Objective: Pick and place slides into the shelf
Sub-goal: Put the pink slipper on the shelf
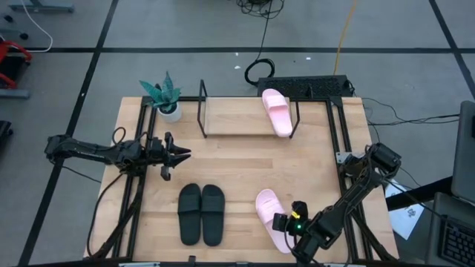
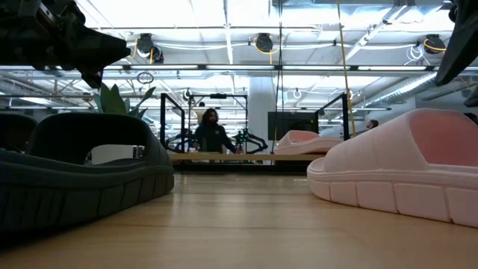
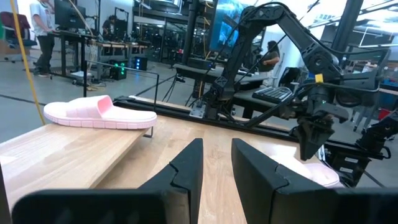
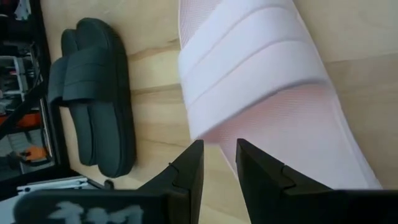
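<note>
The shelf (image 1: 237, 117) stands at the table's far edge, and one pale pink slide (image 1: 277, 111) lies on its board near the right end. The second pink slide (image 1: 269, 215) lies sole down on the table near the near edge; the black pair (image 1: 201, 213) lies side by side to its left. My right gripper (image 1: 282, 222) hovers open above that pink slide's middle, pointing down, apart from it. My left gripper (image 1: 182, 154) is part open and held above the table left of centre, pointing toward the right edge.
A potted plant (image 1: 165, 96) stands at the shelf's left end. A black keyboard-like unit (image 1: 304, 87) sits behind the shelf. Black frame rails (image 1: 343, 141) run along the table's left and right sides. Bare wood lies between shelf and slides. A person (image 2: 211, 134) sits beyond the table.
</note>
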### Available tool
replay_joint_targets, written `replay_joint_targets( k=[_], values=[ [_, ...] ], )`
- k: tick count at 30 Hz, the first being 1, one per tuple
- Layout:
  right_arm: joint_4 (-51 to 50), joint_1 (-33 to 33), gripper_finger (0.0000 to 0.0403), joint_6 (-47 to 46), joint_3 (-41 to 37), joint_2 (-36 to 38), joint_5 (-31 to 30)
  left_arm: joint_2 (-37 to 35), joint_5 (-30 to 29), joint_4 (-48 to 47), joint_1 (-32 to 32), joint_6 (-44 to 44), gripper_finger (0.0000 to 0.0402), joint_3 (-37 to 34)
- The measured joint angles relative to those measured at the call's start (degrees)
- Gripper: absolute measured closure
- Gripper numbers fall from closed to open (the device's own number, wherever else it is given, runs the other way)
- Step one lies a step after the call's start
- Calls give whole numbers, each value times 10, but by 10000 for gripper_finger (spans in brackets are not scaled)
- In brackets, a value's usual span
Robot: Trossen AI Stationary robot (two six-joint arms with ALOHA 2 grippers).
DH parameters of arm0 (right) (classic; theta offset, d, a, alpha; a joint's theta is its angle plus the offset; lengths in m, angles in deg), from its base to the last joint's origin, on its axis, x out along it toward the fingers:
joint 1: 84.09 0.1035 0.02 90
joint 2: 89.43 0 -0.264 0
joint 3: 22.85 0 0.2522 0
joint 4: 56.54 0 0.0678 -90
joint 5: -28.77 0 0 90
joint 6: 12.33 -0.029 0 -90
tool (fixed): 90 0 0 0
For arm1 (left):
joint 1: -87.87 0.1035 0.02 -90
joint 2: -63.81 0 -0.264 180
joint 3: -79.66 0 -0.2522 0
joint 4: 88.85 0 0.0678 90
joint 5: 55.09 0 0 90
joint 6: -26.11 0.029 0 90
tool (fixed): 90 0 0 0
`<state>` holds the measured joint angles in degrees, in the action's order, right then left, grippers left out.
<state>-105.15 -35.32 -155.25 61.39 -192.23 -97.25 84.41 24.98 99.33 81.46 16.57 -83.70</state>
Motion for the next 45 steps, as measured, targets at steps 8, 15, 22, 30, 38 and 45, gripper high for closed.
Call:
replay_joint_targets(
  k=[8,15,22,30,38,45],
  values=[
    [47,-8,316,1,-36,0,-15,0,0,-9,0,0,314,0],
    [68,-12,316,5,-49,0,-28,0,0,-12,0,1,314,0],
    [55,-19,316,5,-49,0,-27,0,0,-13,0,1,314,0],
    [45,-40,316,5,-49,0,-31,0,0,-13,0,1,314,0],
    [47,-67,323,13,-49,0,-29,0,0,-12,0,3,314,0],
    [51,-85,385,29,-50,0,-32,0,0,-12,0,3,314,0]
  ],
)
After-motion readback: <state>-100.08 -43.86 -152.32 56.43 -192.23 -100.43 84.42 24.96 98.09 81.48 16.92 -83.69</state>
